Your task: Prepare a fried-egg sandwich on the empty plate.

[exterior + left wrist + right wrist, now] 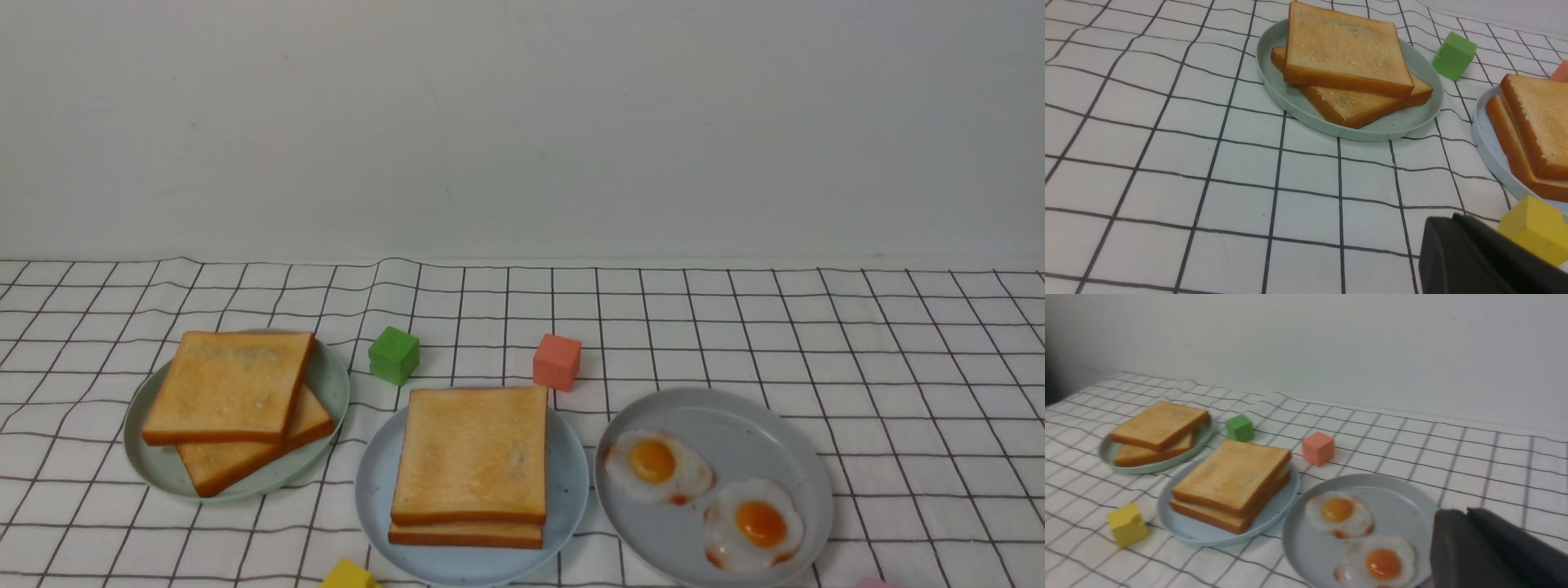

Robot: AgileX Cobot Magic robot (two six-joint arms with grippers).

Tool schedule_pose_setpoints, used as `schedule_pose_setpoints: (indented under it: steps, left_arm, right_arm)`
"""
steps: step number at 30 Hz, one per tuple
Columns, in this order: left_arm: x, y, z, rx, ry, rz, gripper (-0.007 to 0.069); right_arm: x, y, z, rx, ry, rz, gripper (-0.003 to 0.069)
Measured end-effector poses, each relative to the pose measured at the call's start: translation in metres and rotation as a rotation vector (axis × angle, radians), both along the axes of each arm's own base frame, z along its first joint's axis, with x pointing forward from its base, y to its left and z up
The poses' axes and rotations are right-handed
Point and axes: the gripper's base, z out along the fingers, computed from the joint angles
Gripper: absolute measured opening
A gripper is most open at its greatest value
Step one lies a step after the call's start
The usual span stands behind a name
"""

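While my left hand (1474,253) sits pressed together beside the yellow cube (1535,228), and my right hand (1490,547) is shut too, the risk lies beyond. Two toast slices (473,453) sit stacked on the pale blue plate (571,482), with no egg showing between. Lifting the top one could drag the lower. To the right, the eggs (657,465) on the grey plate (735,416) look slippery.
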Motion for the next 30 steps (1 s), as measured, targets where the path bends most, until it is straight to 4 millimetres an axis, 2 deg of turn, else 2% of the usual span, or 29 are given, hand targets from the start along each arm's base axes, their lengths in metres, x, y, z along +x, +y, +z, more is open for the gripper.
schedule_pose_setpoints:
  steps: [6, 10, 11, 12, 13, 15, 30]
  left_arm:
    - [0.0, 0.0, 0.0, 0.0, 0.0, 0.0, 0.0026]
    - [0.0, 0.0, 0.0, 0.0, 0.0, 0.0, 0.003]
    - [0.0, 0.0, 0.0, 0.0, 0.0, 0.0, 0.0031]
    - [0.0, 0.0, 0.0, 0.0, 0.0, 0.0, 0.0031]
    - [0.0, 0.0, 0.0, 0.0, 0.0, 0.0, 0.0031]
    - [0.0, 0.0, 0.0, 0.0, 0.001, 0.0, 0.0031]
    - [0.0, 0.0, 0.0, 0.0, -0.001, 0.0, 0.0039]
  right_arm:
    - [0.011, -0.013, -0.025, -0.025, 0.043, -0.212, 0.0071]
    - [0.014, -0.025, -0.058, 0.029, 0.093, -0.397, 0.0082]
    - [0.015, -0.026, -0.068, 0.032, 0.111, -0.419, 0.0083]
    - [0.015, -0.026, -0.068, 0.038, 0.11, -0.42, 0.0083]
    - [0.017, -0.027, -0.086, 0.036, 0.155, -0.44, 0.0083]
    - [0.018, -0.027, -0.1, 0.034, 0.189, -0.447, 0.0084]
    - [0.019, -0.027, -0.099, -0.011, 0.144, -0.433, 0.0102]
